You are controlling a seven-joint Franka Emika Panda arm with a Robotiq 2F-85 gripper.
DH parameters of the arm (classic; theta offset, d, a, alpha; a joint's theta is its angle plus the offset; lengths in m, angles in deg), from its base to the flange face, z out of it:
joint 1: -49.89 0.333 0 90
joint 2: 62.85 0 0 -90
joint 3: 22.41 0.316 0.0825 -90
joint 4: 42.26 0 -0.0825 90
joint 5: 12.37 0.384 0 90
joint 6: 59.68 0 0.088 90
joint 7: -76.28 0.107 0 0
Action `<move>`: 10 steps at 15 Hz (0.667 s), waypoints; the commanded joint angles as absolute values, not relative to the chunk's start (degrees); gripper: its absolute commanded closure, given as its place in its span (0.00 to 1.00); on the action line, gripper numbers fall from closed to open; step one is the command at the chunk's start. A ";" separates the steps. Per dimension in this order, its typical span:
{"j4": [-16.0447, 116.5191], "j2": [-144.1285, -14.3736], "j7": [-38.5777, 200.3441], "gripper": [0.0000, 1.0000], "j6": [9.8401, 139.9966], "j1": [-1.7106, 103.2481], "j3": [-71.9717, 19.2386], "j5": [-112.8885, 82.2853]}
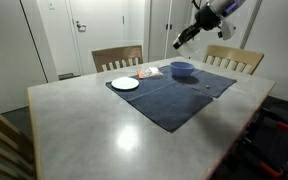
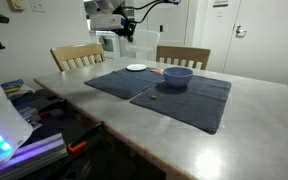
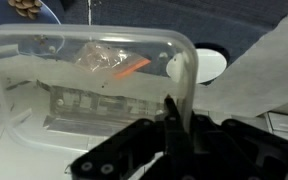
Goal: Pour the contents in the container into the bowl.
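Holding the container (image 3: pixel 84 95) by its rim in closed jaws, the gripper (image 3: pixel 174 118) has it all but empty; the pieces are already in the bowl.

Identify bowl (image 2: pixel 177 76) by glossy blue finish; plate (image 2: pixel 137 68) by plain white. Note clear container (image 3: pixel 44 60), orange-tinted bag, black end effector (image 3: pixel 176 120), plain dark blue-grey mat (image 1: pixel 174 95), pale grey surface (image 1: pixel 94 135), tan wooden chairs (image 1: pixel 117 57).
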State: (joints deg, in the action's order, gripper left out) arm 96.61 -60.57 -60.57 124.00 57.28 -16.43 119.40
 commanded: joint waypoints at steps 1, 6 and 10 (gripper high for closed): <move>92.04 -65.26 -60.83 0.98 133.23 59.70 -13.33 119.23; 89.56 -71.73 -52.95 0.98 135.22 62.37 -12.17 113.04; 87.04 -78.17 -51.21 0.98 134.53 63.28 -13.66 112.61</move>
